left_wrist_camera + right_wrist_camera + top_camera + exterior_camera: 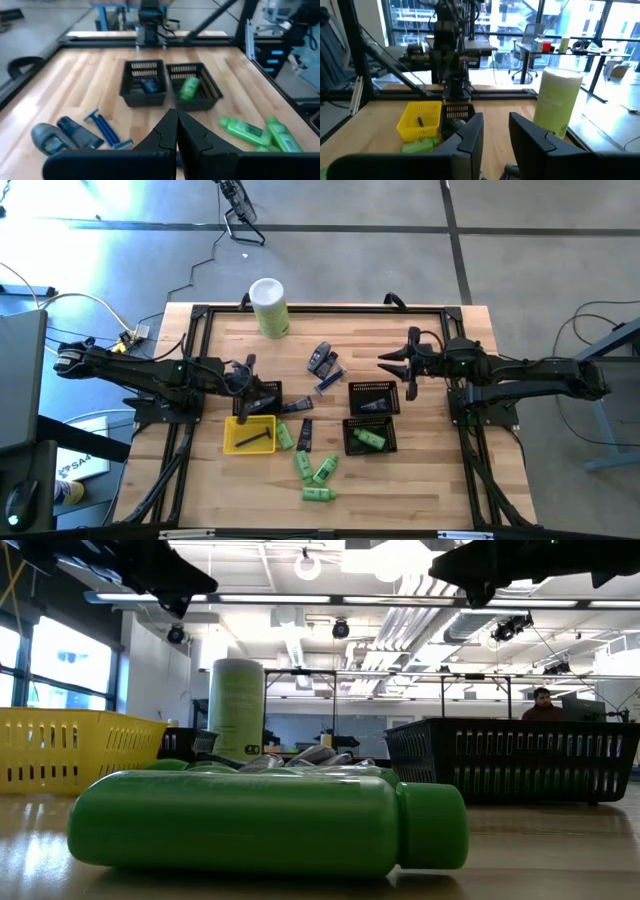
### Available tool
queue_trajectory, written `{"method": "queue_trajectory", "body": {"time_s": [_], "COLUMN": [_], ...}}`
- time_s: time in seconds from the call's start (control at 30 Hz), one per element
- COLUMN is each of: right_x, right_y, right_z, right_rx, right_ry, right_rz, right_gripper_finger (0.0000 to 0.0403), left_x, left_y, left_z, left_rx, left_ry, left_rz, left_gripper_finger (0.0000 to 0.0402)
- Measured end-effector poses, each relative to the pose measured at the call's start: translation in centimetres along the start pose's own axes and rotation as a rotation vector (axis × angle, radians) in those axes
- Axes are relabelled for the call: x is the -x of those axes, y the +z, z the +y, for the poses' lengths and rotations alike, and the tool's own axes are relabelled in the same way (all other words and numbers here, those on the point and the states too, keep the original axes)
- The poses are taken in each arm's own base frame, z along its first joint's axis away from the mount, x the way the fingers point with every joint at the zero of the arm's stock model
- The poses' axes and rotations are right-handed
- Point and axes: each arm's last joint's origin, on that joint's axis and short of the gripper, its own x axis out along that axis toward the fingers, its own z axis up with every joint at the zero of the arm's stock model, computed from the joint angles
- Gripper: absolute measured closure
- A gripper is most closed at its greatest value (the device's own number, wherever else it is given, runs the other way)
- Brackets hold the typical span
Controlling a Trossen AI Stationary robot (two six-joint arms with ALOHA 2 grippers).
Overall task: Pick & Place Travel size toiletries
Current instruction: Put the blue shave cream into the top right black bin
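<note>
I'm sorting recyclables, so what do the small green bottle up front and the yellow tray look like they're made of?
Small green bottle: probably plastic, smooth satin skin with soft highlights. Yellow slotted tray: looks like rigid moulded plastic, with even slits in its wall.

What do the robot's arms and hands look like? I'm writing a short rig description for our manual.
Both arms are dark, nearly black, built of jointed tubular segments with cables running along them. The left hand has two black, angular, wedge-shaped fingers tapering to points. The right hand has two black, wedge-shaped fingers tapering to points. No markings are visible on either.
</note>
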Motion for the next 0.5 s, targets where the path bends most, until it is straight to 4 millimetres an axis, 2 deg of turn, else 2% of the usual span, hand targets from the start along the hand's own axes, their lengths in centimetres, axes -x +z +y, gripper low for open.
{"method": "queue_trajectory", "body": {"time_s": [0.5], "right_x": [0.00], "right_y": [0.01], "right_z": [0.01], "right_rx": [0.001], "right_ry": [0.004], "right_rz": [0.000], "right_gripper_finger": [0.0317], "left_x": [0.00], "left_y": [-0.21], "left_z": [0.00], "left_rx": [-0.007], "left_ry": [-0.003], "left_rz": [0.022], "left_gripper_finger": [0.0402]}}
